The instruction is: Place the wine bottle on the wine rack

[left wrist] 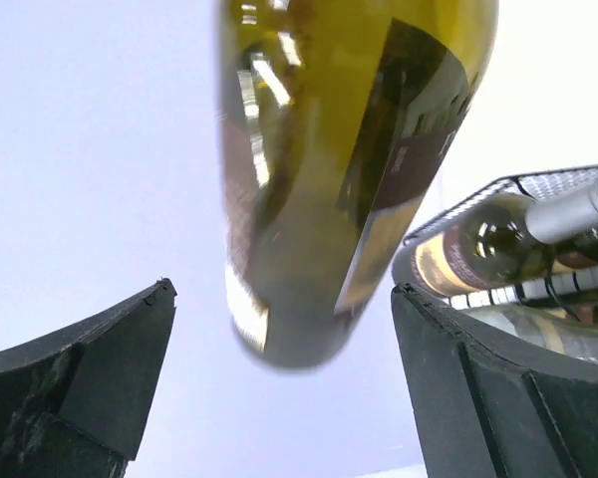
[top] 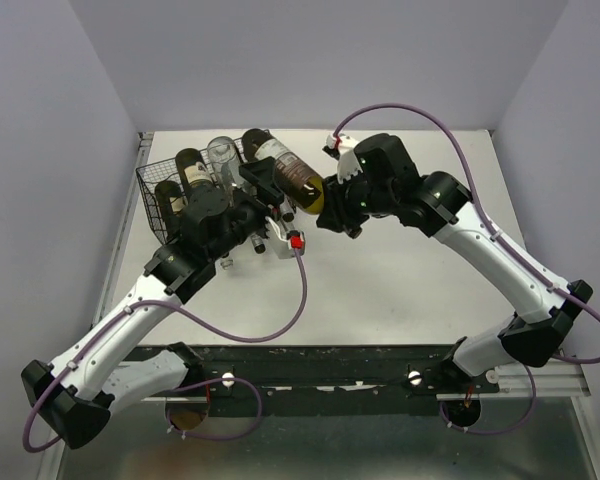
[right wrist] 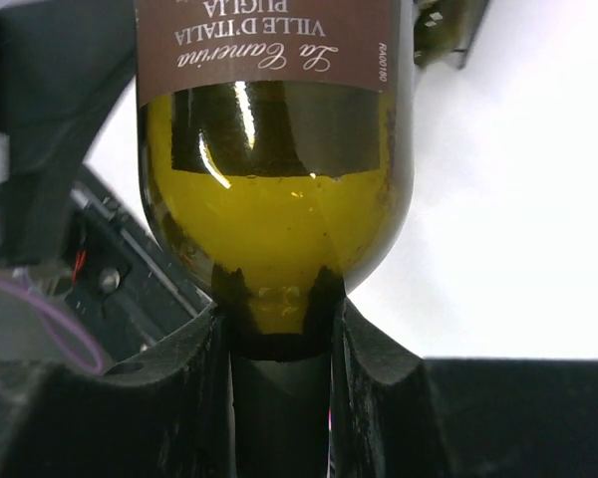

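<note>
The wine bottle (top: 288,170), olive-green glass with a brown label, hangs tilted above the table, its base toward the wine rack (top: 152,192) at the far left. My right gripper (top: 327,207) is shut on the bottle's neck. In the right wrist view the fingers (right wrist: 364,344) clamp the neck just below the wine bottle's (right wrist: 279,229) shoulder. My left gripper (top: 261,190) stands open at the bottle's base end. The left wrist view shows the wine bottle (left wrist: 329,179) between the spread fingers (left wrist: 130,349), touching neither.
Four bottles lie in the wine rack's cradles: three dark ones (top: 189,166) and a clear one (top: 220,153); one such bottle (left wrist: 498,244) also appears in the left wrist view. Purple cables (top: 280,320) loop over the white table. Walls close in the back and both sides.
</note>
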Controlling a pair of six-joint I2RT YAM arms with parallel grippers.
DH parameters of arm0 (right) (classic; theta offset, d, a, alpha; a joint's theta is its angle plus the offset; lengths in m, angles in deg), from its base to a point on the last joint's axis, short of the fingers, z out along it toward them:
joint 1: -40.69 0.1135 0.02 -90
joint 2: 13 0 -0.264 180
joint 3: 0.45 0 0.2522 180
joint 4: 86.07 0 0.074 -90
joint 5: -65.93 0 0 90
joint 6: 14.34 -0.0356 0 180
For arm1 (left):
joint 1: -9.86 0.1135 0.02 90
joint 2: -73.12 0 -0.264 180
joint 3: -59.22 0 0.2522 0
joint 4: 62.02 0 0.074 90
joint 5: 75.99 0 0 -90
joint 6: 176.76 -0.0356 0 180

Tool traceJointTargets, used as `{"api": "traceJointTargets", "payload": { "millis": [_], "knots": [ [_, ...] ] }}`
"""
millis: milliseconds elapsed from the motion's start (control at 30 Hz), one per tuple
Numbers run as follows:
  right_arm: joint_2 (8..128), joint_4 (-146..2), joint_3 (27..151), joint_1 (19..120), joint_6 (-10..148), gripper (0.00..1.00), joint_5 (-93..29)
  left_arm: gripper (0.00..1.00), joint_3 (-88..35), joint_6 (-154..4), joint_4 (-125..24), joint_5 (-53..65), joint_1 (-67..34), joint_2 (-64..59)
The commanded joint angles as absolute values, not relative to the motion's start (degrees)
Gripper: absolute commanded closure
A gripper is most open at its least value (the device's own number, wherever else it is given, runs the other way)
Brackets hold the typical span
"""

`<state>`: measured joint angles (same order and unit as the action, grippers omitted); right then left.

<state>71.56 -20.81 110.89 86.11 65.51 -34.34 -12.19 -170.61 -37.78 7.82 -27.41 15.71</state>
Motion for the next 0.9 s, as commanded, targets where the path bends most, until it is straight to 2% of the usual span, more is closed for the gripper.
{"api": "traceJointTargets", "payload": {
  "millis": [0,200,400,567,767,867],
  "knots": [
    [69.0,-32.6,111.7,85.5,60.1,0.99,-22.7,0.01,-10.3,-164.7,-43.2,7.1,-28.7,20.2],
    [68.9,-38.3,111.4,85.5,56.7,0.99,-18.7,0.01,-7.2,-153.0,-44.4,8.6,-30.0,24.6],
    [69.6,-41.8,109.4,85.5,54.0,0.99,-19.5,0.01,-3.3,-128.5,-56.5,16.5,-30.1,32.7],
    [70.9,-46.4,107.8,85.5,51.7,0.99,-23.2,0.01,-14.5,-107.0,-42.9,26.5,-30.2,33.9],
    [74.4,-54.2,106.8,88.0,47.8,0.99,-27.8,0.01,-23.8,-96.7,-32.4,29.6,-30.1,35.1],
    [79.0,-54.8,109.6,92.7,48.0,0.99,-24.4,0.01,-26.3,-93.8,-31.1,29.2,-30.1,36.7]
  ]
}}
